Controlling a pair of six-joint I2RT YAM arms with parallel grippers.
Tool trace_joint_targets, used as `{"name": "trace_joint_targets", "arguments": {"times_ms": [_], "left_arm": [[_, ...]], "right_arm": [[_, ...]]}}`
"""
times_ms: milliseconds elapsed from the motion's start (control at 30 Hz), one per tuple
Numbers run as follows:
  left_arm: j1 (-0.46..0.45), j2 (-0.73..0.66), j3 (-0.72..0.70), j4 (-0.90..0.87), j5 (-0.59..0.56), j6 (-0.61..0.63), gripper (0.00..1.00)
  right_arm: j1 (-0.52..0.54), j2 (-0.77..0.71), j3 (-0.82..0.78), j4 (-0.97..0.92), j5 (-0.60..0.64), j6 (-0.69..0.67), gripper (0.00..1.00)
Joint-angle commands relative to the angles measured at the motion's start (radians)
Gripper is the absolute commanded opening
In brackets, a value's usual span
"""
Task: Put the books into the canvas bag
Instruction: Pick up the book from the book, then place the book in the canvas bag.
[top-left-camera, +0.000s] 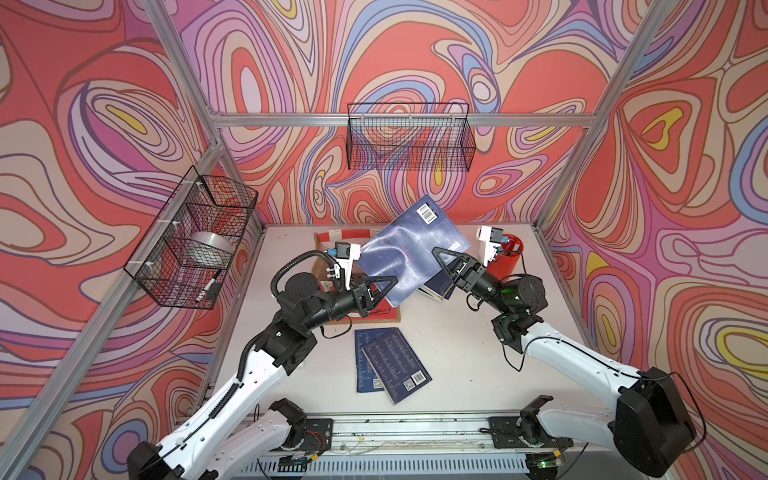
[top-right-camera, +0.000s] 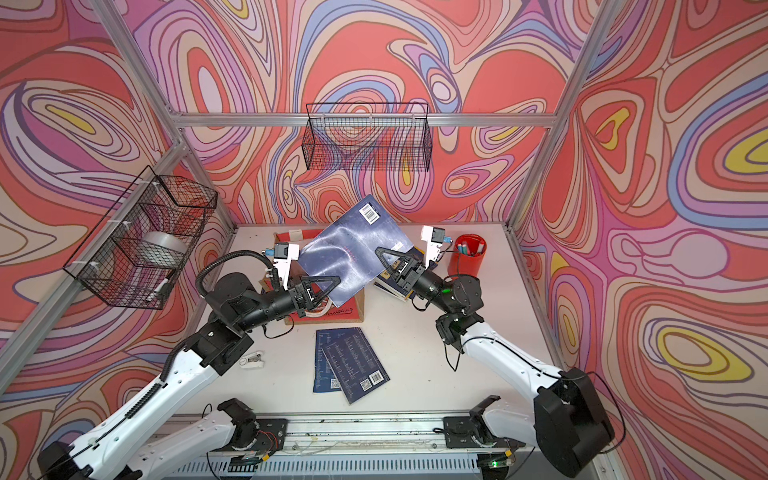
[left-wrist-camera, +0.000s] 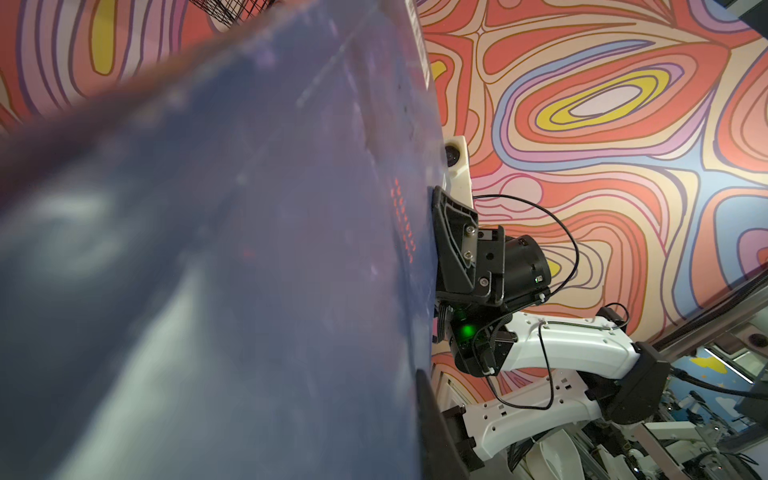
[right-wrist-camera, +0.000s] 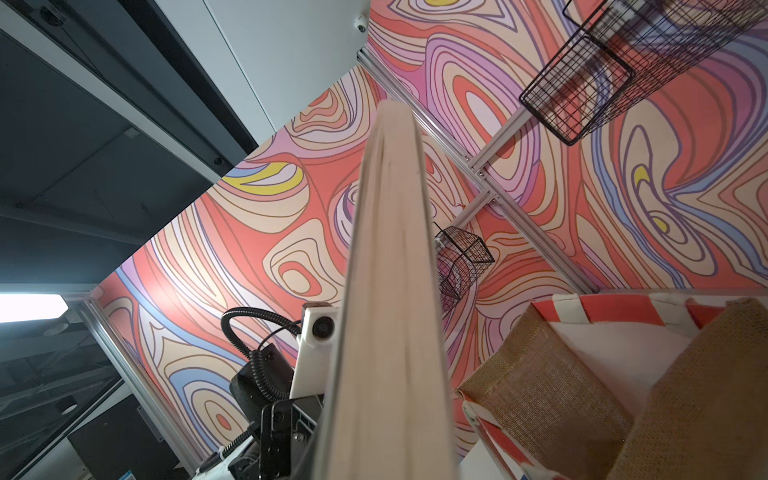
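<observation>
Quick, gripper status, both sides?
Left gripper: closed on the raised book.
Right gripper: astride the same book; whether it grips cannot be told.

A red pen cup stands on the white table; a wire basket hangs behind.

The raised book hangs over canvas bag between left claw and right claw.

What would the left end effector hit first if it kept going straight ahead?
The raised book, which the left end effector grips; beyond it, probably the right end effector, though depth is unclear.
</observation>
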Motion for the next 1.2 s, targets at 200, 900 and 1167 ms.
{"name": "trace_joint_targets", "arguments": {"times_ms": [200, 900, 1167], "left_arm": [[0.257, -0.014, 0.359, -0.518, -0.026, 0.240, 0.00], [0.286, 0.504, 1.084, -1.358, -0.169, 0.663, 0.00], [0.289, 0.538, 1.083, -1.385, -0.225, 0.697, 0.00]], "right_arm": [[-0.016, 0.072, 0.145, -0.198, -0.041, -0.174, 0.69], [0.111, 0.450, 0.823, -1.430, 0.395, -0.722, 0.75], [0.191, 0.611, 0.984, -1.593, 0.538, -0.784, 0.75]]}}
